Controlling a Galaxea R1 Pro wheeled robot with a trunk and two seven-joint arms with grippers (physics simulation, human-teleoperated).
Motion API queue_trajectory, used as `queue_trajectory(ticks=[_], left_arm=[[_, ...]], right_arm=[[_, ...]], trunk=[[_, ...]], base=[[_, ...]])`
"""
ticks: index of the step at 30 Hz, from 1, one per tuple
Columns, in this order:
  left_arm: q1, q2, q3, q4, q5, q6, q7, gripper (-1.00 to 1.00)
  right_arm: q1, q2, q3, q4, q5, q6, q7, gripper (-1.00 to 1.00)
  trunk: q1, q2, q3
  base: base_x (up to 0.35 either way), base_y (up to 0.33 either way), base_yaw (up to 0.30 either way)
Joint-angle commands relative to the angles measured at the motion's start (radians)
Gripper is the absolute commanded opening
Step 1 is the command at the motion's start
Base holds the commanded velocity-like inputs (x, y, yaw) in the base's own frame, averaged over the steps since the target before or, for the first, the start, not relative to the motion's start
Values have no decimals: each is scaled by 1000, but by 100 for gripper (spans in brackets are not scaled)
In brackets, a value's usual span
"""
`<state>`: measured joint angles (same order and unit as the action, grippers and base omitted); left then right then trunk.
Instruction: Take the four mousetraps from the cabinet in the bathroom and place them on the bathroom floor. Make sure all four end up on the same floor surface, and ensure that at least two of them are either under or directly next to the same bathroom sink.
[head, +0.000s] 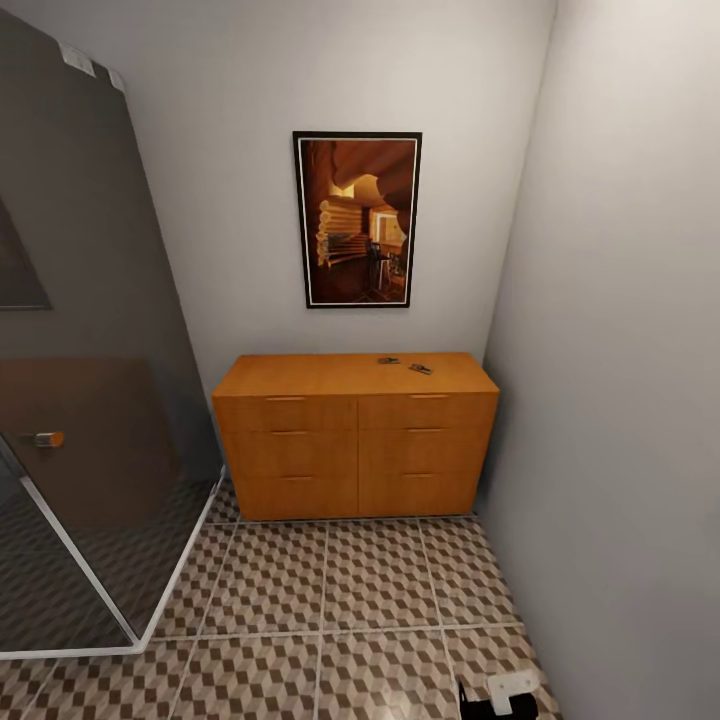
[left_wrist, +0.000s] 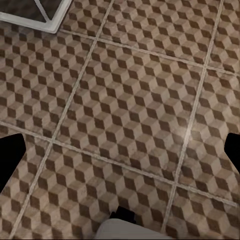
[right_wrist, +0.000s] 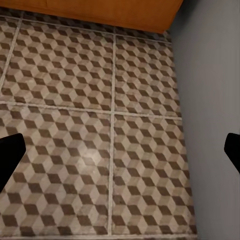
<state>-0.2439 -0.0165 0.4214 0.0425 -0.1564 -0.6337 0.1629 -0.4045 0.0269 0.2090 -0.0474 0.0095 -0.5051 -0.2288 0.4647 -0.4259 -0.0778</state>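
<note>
While both hands gape wide and empty above the bathroom floor (head: 330, 600), mousetraps (head: 405, 364) atop cabinet (head: 355, 440).

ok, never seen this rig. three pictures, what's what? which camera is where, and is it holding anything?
It's a simulated wheeled robot with two arms, driven remotely by a person. The large picture comes from its head camera: an orange-brown cabinet stands against the wall under a framed picture, with a glass shower screen at the left. A few small dark items lie on the cabinet top, too small to identify. The other two pictures come from cameras near each gripper, both looking down at the patterned floor. The left gripper and the right gripper are open, their dark fingertips spread wide apart, and hold nothing.
</note>
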Motion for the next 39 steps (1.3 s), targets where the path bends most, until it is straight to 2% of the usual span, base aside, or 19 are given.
queue_trajectory(ticks=[1,9,16,17,37,39], left_arm=[[4,-5,10,4,-10,-6,13,100],[50,-48,21,3,-8,-6,52,100],[89,-49,22,3,-6,-6,53,100],[143,-49,22,3,-6,-5,53,100],[149,-51,23,2,-8,-3,53,100],[142,-52,23,-1,-8,13,53,100]], right_arm=[[-1,0,8,1,1,-1,-9,100],[1,-1,9,1,3,-2,-8,100],[17,-1,9,1,3,-4,-6,100],[20,0,9,1,4,-4,-6,100],[23,1,9,0,7,-6,-6,100],[23,1,9,0,8,-5,-7,100]], trunk=[[1,-2,-2],[1,-2,-2],[1,-2,-2],[1,-2,-2],[1,-2,-2],[1,-2,-2]], base=[[0,0,0],[0,0,0],[0,0,0],[0,0,0],[0,0,0],[0,0,0]])
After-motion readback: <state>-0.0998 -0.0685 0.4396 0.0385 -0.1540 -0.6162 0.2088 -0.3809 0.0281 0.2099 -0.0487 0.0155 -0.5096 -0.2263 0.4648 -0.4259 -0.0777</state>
